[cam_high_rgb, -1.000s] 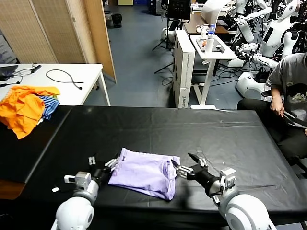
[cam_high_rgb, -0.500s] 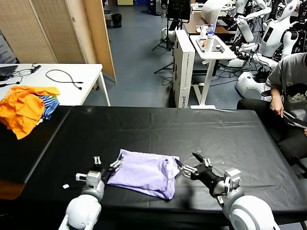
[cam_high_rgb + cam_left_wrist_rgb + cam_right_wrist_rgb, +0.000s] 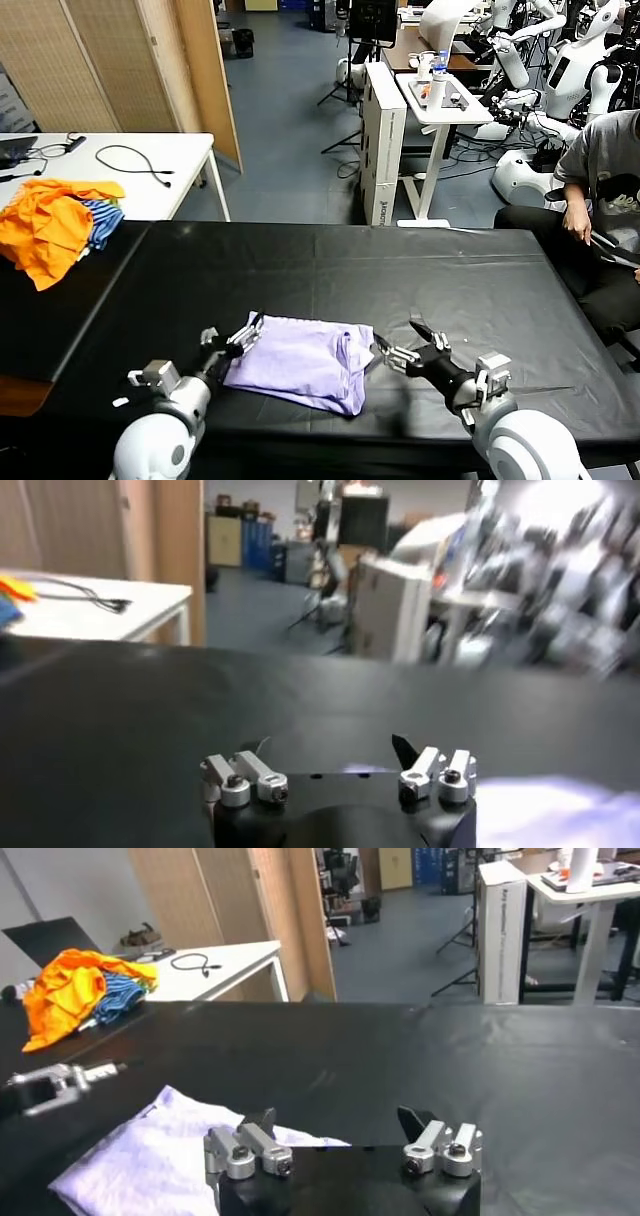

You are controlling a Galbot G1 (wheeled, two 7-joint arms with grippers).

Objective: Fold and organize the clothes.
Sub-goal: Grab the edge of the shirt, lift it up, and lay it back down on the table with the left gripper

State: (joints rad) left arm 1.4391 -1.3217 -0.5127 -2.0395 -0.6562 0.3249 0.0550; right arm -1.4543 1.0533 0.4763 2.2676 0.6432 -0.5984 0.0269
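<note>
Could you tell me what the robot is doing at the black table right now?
It is folding a lavender T-shirt, which lies bunched into a compact fold near the front of the black table. The left gripper is open at the shirt's left edge and the right gripper is open at its right edge; neither holds the cloth. An orange and blue pile sits untouched at the far left.

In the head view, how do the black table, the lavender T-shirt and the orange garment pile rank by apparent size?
1. black table, by far the largest.
2. lavender T-shirt.
3. orange garment pile.
The last two look close; the pile lies farther away, so their real order is unsure.
</note>
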